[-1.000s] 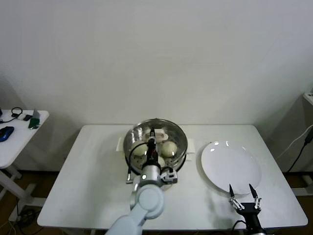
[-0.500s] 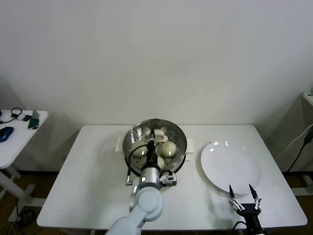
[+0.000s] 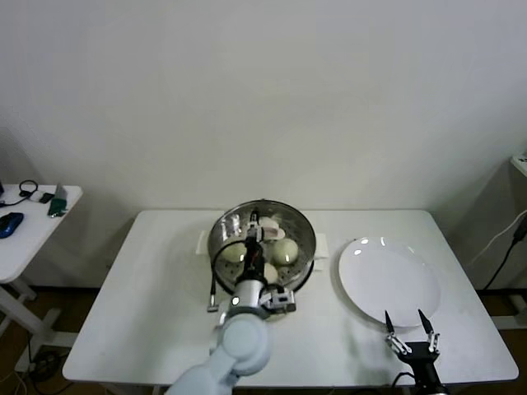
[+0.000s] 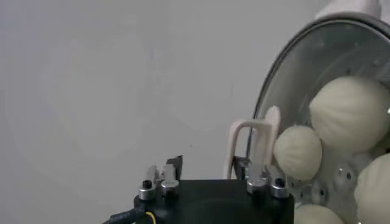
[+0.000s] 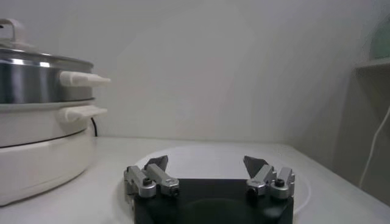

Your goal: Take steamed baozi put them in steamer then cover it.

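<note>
The steamer (image 3: 306, 247) stands mid-table with the glass cover (image 3: 288, 220) lying on it. Several cream-white baozi (image 3: 285, 249) show through the glass. In the left wrist view the baozi (image 4: 349, 113) lie under the cover's rim (image 4: 268, 97). The cover's cream-white bar handle (image 4: 255, 141) stands just beside one finger of my left gripper (image 4: 207, 163). That gripper (image 3: 254, 225) hovers over the cover, open and holding nothing. My right gripper (image 3: 409, 322) is open and empty at the table's front right; it also shows in the right wrist view (image 5: 207, 163).
A flat white plate (image 3: 387, 281) lies bare to the right of the steamer, just ahead of the right gripper (image 5: 207, 155). The steamer's side handles (image 5: 82, 78) face it. A small side table (image 3: 29, 230) with small items stands far left.
My left arm has shifted slightly to the left over the cover. The cover's handle now shows apart from the fingers. The right arm has not moved.
</note>
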You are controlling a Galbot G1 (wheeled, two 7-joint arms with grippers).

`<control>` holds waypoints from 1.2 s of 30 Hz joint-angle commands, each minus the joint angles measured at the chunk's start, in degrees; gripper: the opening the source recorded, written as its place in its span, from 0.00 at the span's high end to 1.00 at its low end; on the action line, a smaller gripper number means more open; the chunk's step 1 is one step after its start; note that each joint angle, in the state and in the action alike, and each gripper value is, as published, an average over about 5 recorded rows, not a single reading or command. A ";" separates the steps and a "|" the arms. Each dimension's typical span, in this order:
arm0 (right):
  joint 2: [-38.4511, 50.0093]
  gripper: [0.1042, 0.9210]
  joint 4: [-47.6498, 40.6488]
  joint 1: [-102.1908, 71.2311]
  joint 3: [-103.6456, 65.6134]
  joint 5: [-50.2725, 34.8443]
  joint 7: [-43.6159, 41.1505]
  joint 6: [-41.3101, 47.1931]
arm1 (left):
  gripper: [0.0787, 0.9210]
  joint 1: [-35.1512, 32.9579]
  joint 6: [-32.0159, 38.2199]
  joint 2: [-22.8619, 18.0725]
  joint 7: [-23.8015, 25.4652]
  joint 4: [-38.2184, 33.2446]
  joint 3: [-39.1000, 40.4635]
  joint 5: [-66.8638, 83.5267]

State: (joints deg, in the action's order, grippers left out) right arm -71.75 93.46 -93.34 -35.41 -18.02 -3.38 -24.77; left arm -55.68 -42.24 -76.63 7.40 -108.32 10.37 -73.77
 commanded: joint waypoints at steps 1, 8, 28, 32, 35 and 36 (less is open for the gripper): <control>0.29 0.12 0.28 0.15 -0.01 -0.33 0.49 1.50 | 0.33 -5.29 -2.56 7.65 -1.64 -11.45 0.01 14.27; 0.13 0.12 0.81 0.15 -0.20 0.00 0.45 1.84 | 0.14 -11.93 0.06 8.93 -4.33 -14.86 -7.82 18.49; 0.69 0.12 5.10 -0.14 -0.56 -0.90 2.56 4.93 | 0.12 -41.37 52.56 3.08 -16.10 -4.22 -51.30 81.99; 0.76 0.12 4.06 0.02 -0.12 -0.94 2.41 4.48 | 0.12 -42.23 60.36 1.55 -13.99 0.88 -49.23 82.50; 0.95 0.12 3.46 0.03 0.14 -1.01 2.25 3.99 | 0.12 -41.64 63.04 0.28 -12.29 3.37 -48.08 83.35; 1.03 0.12 3.35 0.02 0.19 -1.04 2.22 3.88 | 0.12 -41.43 63.47 -0.01 -11.88 4.02 -47.80 83.61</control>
State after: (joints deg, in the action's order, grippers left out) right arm -71.04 97.41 -93.31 -35.45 -18.78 -1.25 -20.87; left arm -89.36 -12.69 -74.03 -7.12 -114.60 -31.64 -4.09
